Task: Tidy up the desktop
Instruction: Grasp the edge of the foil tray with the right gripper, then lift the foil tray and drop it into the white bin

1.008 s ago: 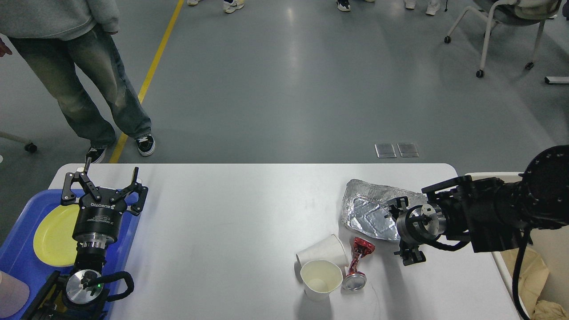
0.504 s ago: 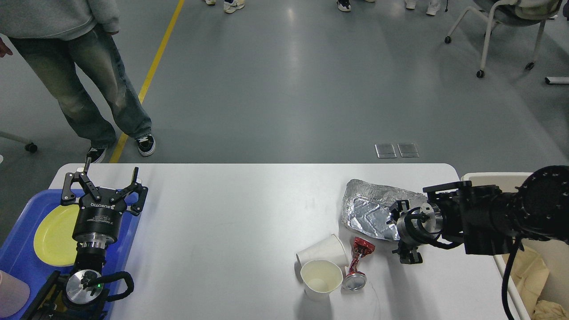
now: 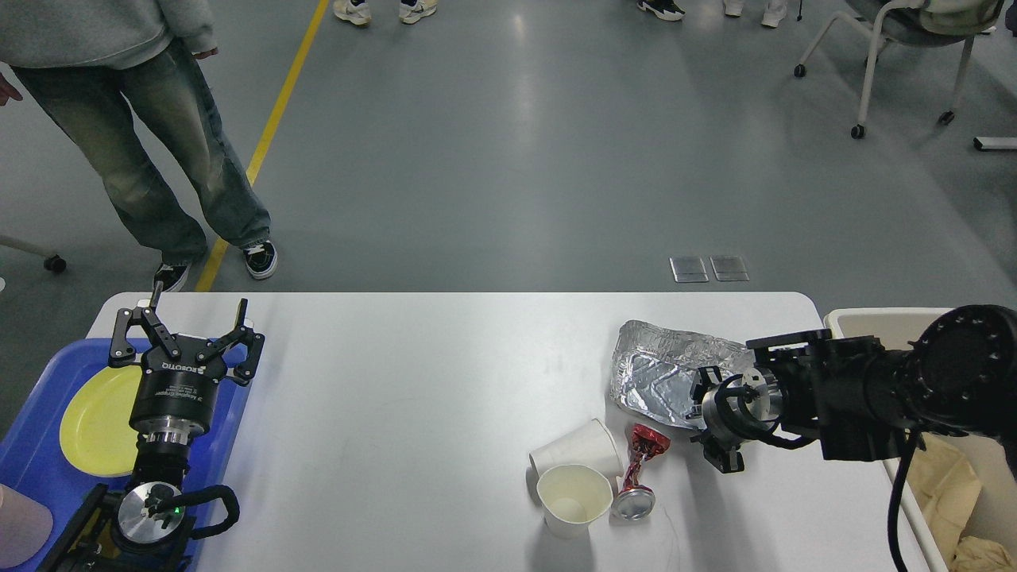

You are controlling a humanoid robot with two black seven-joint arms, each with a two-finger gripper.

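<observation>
The white desktop (image 3: 413,373) fills the lower half of the head view. At its right lie a crumpled foil tray (image 3: 659,381), a crushed red can (image 3: 639,469) and two white paper cups, one on its side (image 3: 576,453) and one with its mouth toward me (image 3: 574,496). My right gripper (image 3: 715,417) is low over the desktop, between the foil tray and the can, fingers closing. My left gripper (image 3: 184,322) is open and empty above the right edge of a blue tray (image 3: 32,453).
A yellow plate (image 3: 95,421) lies in the blue tray, and a pale cup (image 3: 20,524) shows at the bottom left. A beige bin (image 3: 866,319) holding brown paper stands off the right edge. A person (image 3: 151,159) stands beyond the far left corner.
My right arm has moved a little left and lower, bringing its gripper closer to the can and the foil tray. The left arm has not moved.
</observation>
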